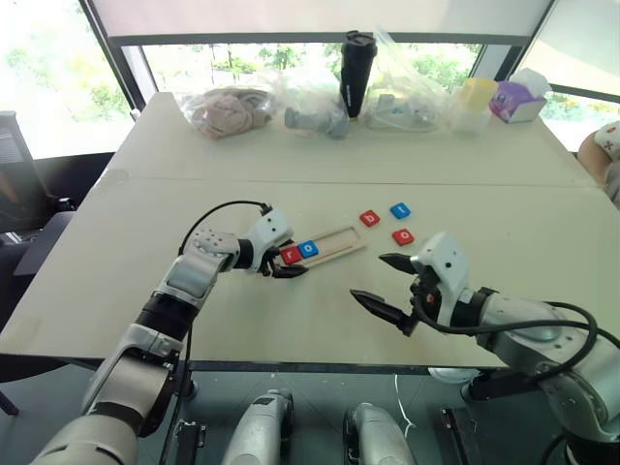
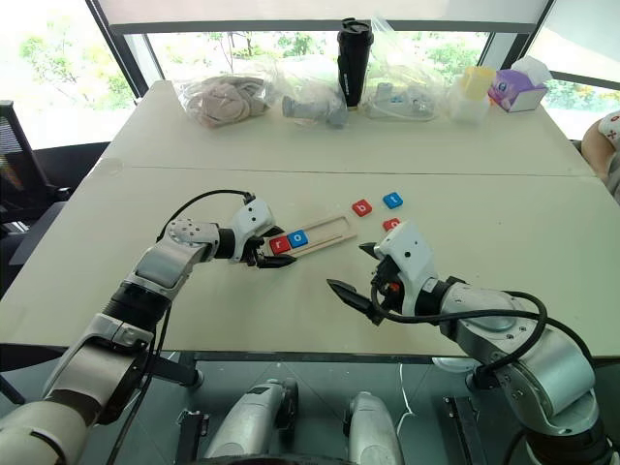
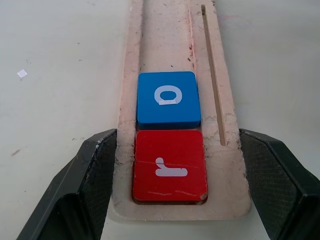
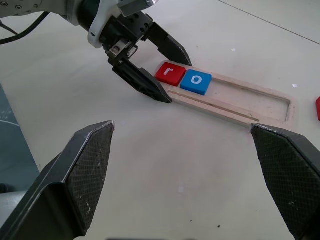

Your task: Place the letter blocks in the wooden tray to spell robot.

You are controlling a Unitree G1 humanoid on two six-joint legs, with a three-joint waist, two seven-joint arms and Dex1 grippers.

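Left eye view: red block (image 1: 403,236) letter illegible, beside right tool (image 1: 385,281).

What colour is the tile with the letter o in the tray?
Blue, with a white letter; the o tile shows best in the left wrist view.

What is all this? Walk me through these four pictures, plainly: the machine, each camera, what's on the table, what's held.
This is a humanoid robot with two arms. The two wide pictures come from cameras in its head; the two close ones from a camera on each wrist. On the table lies the wooden tray, with a red r tile and a blue o tile in its slot. Three loose tiles, two red, one blue, lie beside it. The left gripper clasps the tray's end. The right gripper hangs open, holding nothing. Bags and a black cup stand at the far edge.
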